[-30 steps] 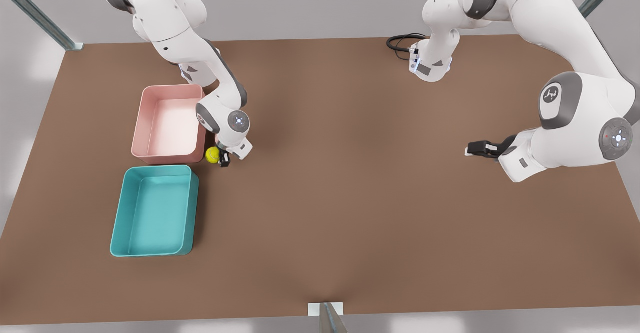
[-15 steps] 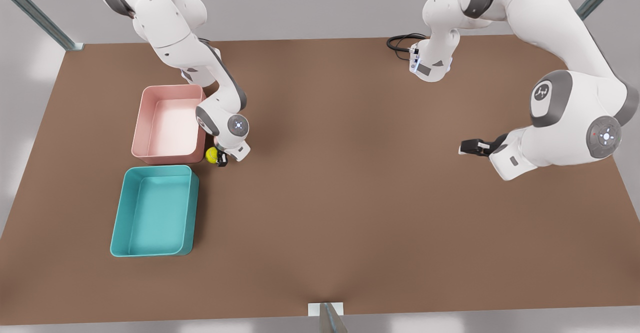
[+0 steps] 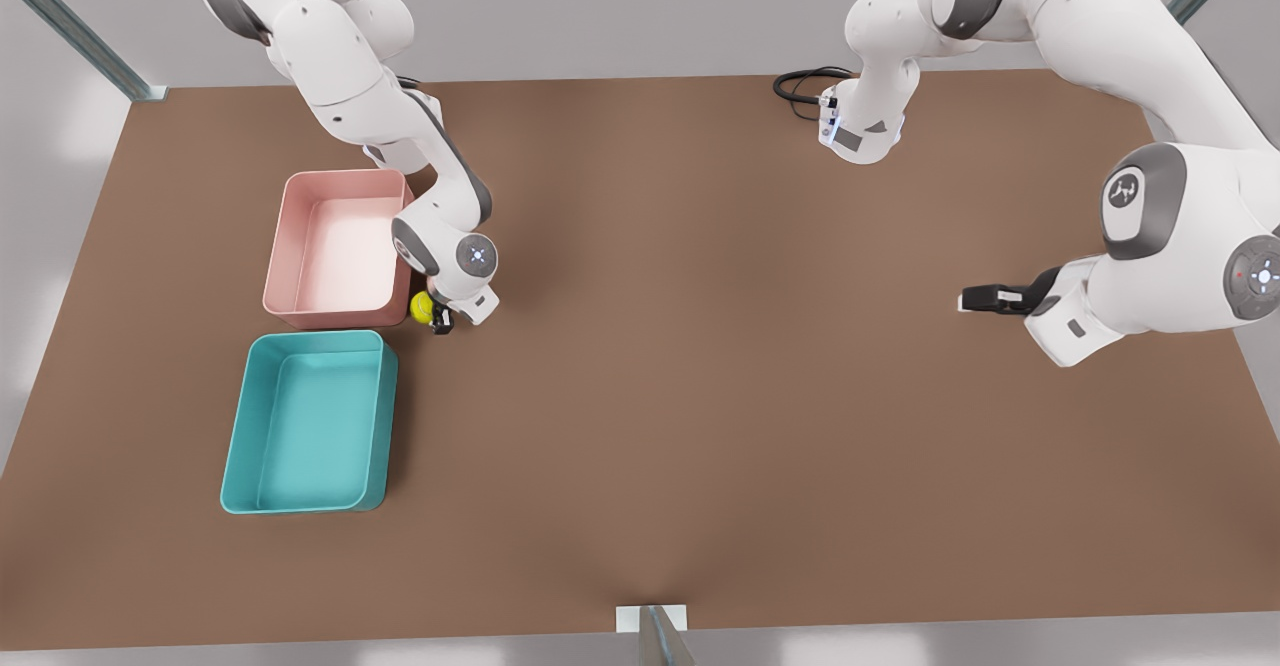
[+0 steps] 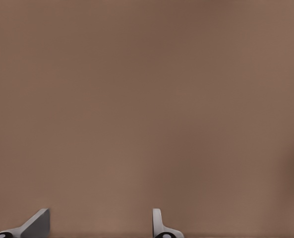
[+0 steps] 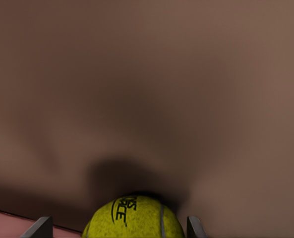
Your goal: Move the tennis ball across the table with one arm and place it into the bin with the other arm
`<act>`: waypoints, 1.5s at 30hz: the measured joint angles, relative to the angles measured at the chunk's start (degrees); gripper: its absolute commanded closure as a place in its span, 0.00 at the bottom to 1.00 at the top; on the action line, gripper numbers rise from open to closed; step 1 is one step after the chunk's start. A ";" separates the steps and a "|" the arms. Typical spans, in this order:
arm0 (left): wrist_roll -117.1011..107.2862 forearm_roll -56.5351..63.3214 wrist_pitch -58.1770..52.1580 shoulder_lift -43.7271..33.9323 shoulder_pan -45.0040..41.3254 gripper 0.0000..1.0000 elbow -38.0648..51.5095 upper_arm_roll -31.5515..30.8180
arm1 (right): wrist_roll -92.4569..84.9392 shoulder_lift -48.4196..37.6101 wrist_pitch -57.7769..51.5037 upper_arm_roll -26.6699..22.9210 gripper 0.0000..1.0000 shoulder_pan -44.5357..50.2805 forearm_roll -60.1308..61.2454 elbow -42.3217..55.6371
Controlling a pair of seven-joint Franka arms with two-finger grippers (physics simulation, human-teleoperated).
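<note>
Two grippers logged: right gripper (image 3: 437, 318) lowered, open astride tennis ball (image 3: 423, 308), grasp pending; left gripper (image 3: 975, 298) retreated, open.

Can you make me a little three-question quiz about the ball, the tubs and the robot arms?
1. True or false: the ball is inside the teal bin.
2. Which tub is the ball closest to: A) the pink tub, B) the teal bin, C) neither, it sits mid-table?
3. Fill in: the fingers of the right gripper stand on either side of the ____.

Key:
1. False. It rests on the table, outside both tubs.
2. A. It sits just off the pink tub's corner.
3. Ball. The fingers are apart, not yet squeezing. The left gripper waits, open, far at the front view's right.
</note>
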 measured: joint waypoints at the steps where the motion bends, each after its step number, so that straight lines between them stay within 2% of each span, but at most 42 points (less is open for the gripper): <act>1: -0.05 0.01 0.00 0.00 0.03 0.00 0.00 0.00 | 0.05 0.18 0.06 -0.05 0.00 -0.05 -0.13 0.00; 13: -0.51 0.14 0.17 0.18 0.13 0.00 0.00 0.06 | 0.50 0.30 0.32 -0.25 0.00 -1.34 -0.73 -0.39; 14: -0.54 0.15 0.19 0.20 0.13 0.00 0.00 0.07 | 0.56 0.37 0.34 -0.24 0.05 -1.33 -0.74 -0.38; 15: -0.56 0.16 0.20 0.19 0.14 0.00 0.00 0.08 | 0.59 0.41 0.35 -0.21 0.23 -1.30 -0.72 -0.37; 16: -0.59 0.17 0.21 0.22 0.14 0.00 0.00 0.08 | 0.60 0.43 0.34 -0.19 0.29 -1.29 -0.67 -0.36; 19: -0.65 0.20 0.21 0.49 0.14 0.00 0.00 0.09 | 0.61 0.34 0.38 -0.16 0.32 -1.28 -0.57 -0.35; 27: -0.78 0.23 0.25 0.59 0.14 0.00 0.00 0.09 | 0.77 -2.92 -1.19 0.33 0.32 -1.14 -0.13 1.86; 33: -0.84 0.20 0.24 0.54 0.05 0.00 0.09 0.07 | 0.53 -5.01 -7.97 0.36 0.31 -1.00 5.58 13.57; 36: -0.87 0.20 0.22 0.50 0.05 0.00 0.13 -0.02 | -0.19 -7.47 -11.51 -0.32 0.31 -4.51 7.38 15.41; 38: -0.91 0.18 0.17 0.46 -0.03 0.00 0.16 -0.11 | -1.20 -8.63 -12.99 -3.48 0.31 -7.61 7.96 15.63; 40: -0.96 0.16 0.16 0.41 -0.16 0.00 0.17 -0.16 | -2.58 -8.80 -13.61 -8.74 0.30 -9.48 8.27 15.71; 41: -0.99 0.16 0.16 0.32 -0.19 0.00 0.17 -0.19 | -3.31 -8.40 -13.49 -11.10 0.29 -10.52 8.37 15.72; 42: -1.01 0.15 0.16 0.26 -0.24 0.00 0.18 -0.24 | -3.98 -7.51 -13.18 -12.51 0.00 -11.74 8.41 15.73; 45: -1.09 0.15 0.14 0.20 -0.34 0.00 0.18 -0.34 | -5.75 -5.22 -12.30 -13.81 0.00 -12.69 9.40 15.80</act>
